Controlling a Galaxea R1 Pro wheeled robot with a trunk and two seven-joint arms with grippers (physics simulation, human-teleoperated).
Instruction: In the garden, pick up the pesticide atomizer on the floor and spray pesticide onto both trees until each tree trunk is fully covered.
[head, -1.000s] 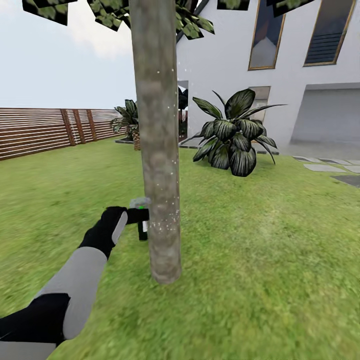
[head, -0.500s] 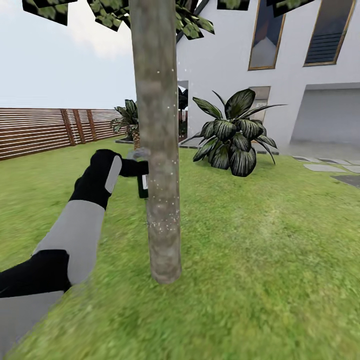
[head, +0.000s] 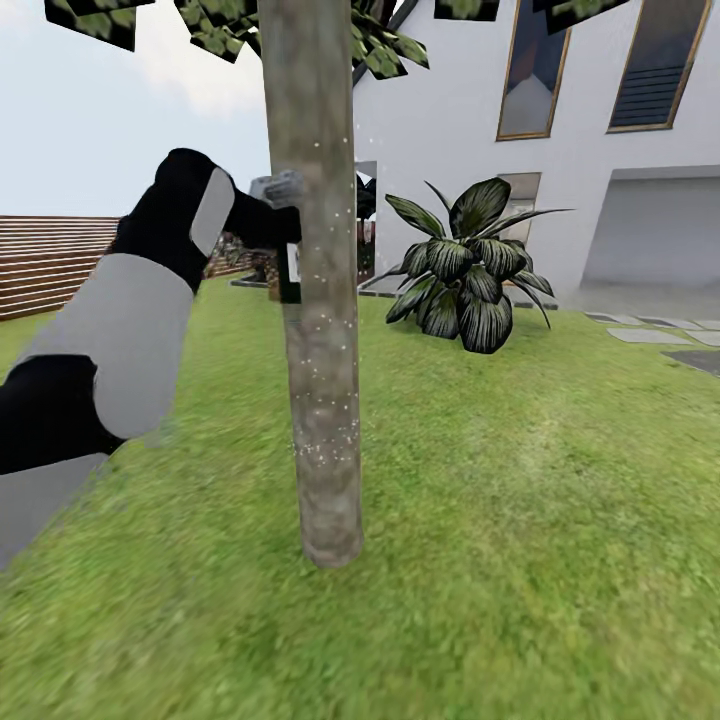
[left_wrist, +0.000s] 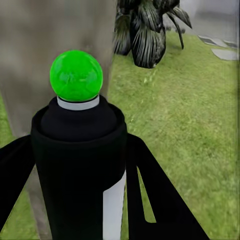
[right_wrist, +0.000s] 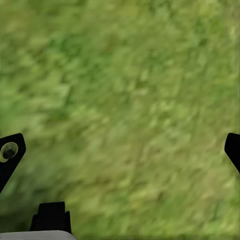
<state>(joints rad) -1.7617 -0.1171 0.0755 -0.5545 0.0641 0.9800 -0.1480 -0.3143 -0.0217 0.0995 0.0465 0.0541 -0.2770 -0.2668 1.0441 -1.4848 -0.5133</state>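
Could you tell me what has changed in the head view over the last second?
The left end effector, shut on the pesticide atomizer, has risen along the tree trunk from low near the base to upper-trunk height, staying close beside it. White specks dot the bark below. The trunk, the leafy plant, the house and the camera view stayed put.

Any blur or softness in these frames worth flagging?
Head view: mottled grey-brown tree trunk sharp, near grass smeared. Left wrist view: near-black cylindrical atomizer with green ball top crisp, trunk behind it soft. Right wrist view: lawn heavily blurred, dark claw fingertips at the edges.
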